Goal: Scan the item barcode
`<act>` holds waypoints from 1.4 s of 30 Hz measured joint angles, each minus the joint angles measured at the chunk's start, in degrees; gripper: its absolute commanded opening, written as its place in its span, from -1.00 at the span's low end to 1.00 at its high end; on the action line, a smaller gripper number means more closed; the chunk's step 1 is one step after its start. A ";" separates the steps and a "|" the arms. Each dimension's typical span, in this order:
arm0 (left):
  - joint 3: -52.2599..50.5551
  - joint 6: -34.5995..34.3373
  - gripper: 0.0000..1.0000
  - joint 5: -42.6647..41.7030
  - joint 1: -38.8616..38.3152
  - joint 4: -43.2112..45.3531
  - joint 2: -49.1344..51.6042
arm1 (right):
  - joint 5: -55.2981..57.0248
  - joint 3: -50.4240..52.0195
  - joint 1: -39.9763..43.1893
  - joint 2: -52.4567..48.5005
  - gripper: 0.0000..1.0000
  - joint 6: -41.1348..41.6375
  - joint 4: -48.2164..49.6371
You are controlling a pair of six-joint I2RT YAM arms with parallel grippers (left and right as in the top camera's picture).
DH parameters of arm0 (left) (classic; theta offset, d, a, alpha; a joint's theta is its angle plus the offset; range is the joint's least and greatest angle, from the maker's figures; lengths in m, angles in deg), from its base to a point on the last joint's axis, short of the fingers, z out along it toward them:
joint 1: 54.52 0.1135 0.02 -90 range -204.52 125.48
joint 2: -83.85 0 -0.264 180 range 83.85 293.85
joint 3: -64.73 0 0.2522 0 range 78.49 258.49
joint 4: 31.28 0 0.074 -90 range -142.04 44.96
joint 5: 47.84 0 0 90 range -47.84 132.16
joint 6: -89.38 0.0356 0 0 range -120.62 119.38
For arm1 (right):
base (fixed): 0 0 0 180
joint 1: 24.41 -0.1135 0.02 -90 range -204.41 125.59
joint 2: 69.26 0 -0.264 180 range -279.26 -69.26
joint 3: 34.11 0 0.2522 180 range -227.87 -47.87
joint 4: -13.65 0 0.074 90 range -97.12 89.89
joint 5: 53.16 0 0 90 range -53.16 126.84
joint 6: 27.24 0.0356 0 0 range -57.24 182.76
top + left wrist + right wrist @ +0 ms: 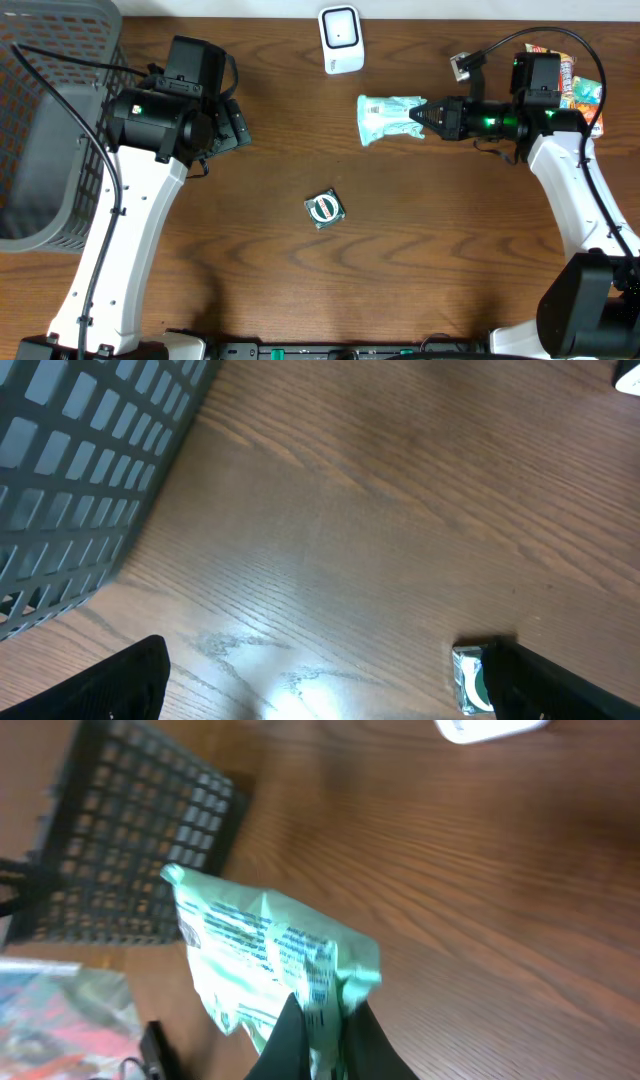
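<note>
Toward the far right corner of the table [420, 270], the right gripper [422, 117] was clamped tight on one end of the pale green packet [385, 117], with the rest of the packet reaching out leftward past its fingertips. In the right wrist view the two dark fingers [285, 1040] pinched the crumpled bottom edge of the packet [270, 950], which stood up tilted and showed a face with lines of dark print. It appeared to be held clear of the wood.

The white scanner [340, 38] stood at the far edge, near the packet but apart from it, a little to its left. Colourful packets [582, 90] lay in the far right corner behind the right arm.

Over on the left side, the left gripper [232, 125] hung above bare wood with its jaws spread wide and nothing between them. Its wrist view showed both dark fingers [120, 685] well apart at the lower corners. A small green-and-white packet [325, 208] lay flat near the middle of the table, and in the left wrist view it [470, 680] sat just beside the right-hand finger. A grey basket [50, 120] filled the far left corner.
</note>
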 measured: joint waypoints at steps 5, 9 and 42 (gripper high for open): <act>0.00 0.00 0.96 0.00 0.00 -0.02 0.00 | 11.04 0.00 -3.02 0.00 -0.98 0.52 -3.34; 0.00 0.00 0.95 0.02 0.00 0.04 0.00 | 28.55 -0.04 -9.73 0.00 -0.98 0.66 -6.47; 0.00 0.00 0.96 0.00 0.00 0.00 0.00 | 35.91 24.09 -17.99 -0.57 0.56 46.73 19.91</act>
